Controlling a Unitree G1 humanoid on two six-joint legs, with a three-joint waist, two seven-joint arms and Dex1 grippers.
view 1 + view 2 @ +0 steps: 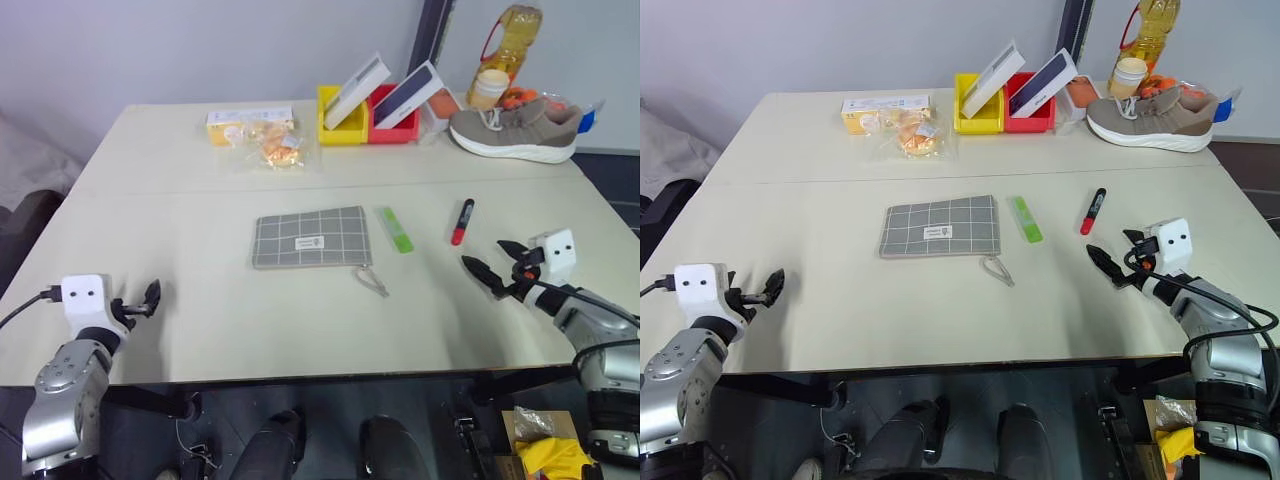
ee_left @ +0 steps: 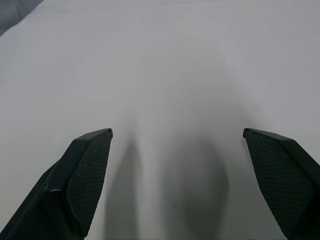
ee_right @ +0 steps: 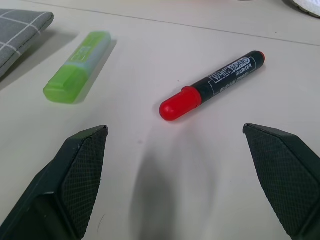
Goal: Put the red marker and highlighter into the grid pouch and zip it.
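1. Spreading across most of the head views, the cream table gives broad bare room around the task items; its clutter sits along the far edge: a grey shoe, yellow and red bins and a snack bag, all well apart from the work area.
2. Lying flat near the table's middle, the grid pouch looks zipped, judging by its flat mouth, with its pull cord trailing toward the near edge. It would need opening first.
3. Resting just beside the pouch's right end, the highlighter lies apart from it, with a clear gap.
4. Sitting farther right, the red marker lies apart from the highlighter, its red cap pointing toward the right arm, so it is likely the easier first pick.
5. Hovering low over the table just short of the marker, the right gripper has its fingers spread wide and holds nothing; open surface lies between them.
6. Waiting near the table's near-left edge, the left gripper is also spread wide and empty, well apart from the pouch.
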